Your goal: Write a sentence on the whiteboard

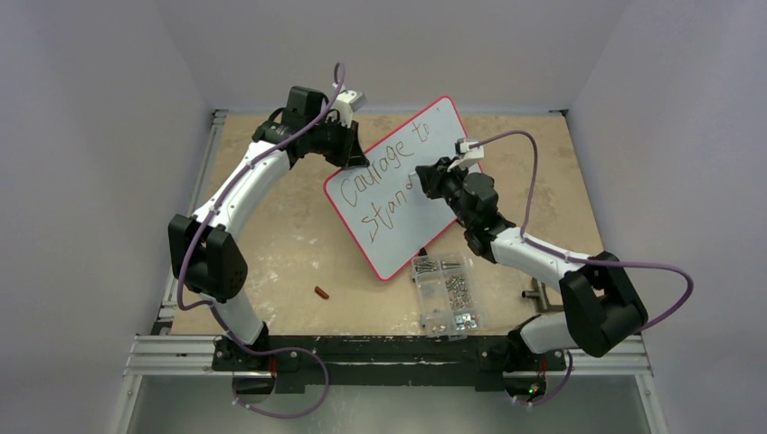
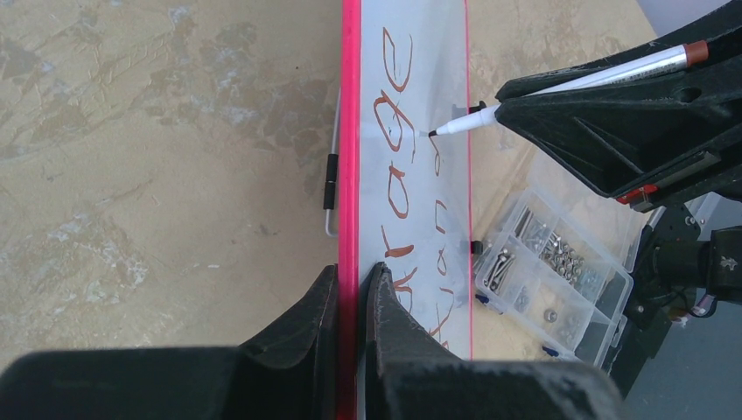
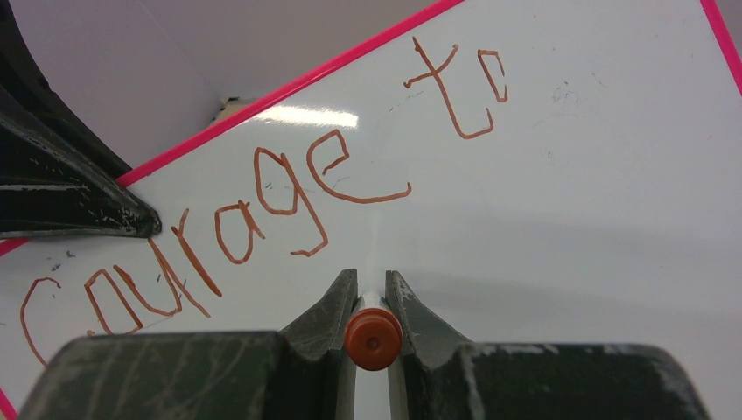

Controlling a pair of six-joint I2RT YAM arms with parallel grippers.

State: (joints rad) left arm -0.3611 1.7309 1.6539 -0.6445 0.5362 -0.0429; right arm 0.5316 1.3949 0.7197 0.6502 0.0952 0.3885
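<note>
- Whiteboard [image 1: 402, 242] sits angled mid-table. Left gripper [image 1: 348, 149] is pinched shut on its pink rim at the far-left edge
- Right gripper [image 1: 425, 176] is clamped narrow on the marker [image 2: 569, 87], tip seemingly touching the board at line 2
- Sentence [image 1: 380, 172] reads "Courage to" on line 1 and "Stan" on line 2, with the next letter partly hidden under the gripper

Risks, as judged:
- The board is held at 1 point only, so tip pressure could pivot it about that pinch and skew strokes
- The round barrel could twist or slide between 2 thin fingers, leaving faint or broken lines
- The right wrist hangs over blank board to the right of "Stan", and dropping low would bump the board
- The box of screws [image 1: 445, 294] sits just beside the board's near corner, where a wide swing could knock it
</note>
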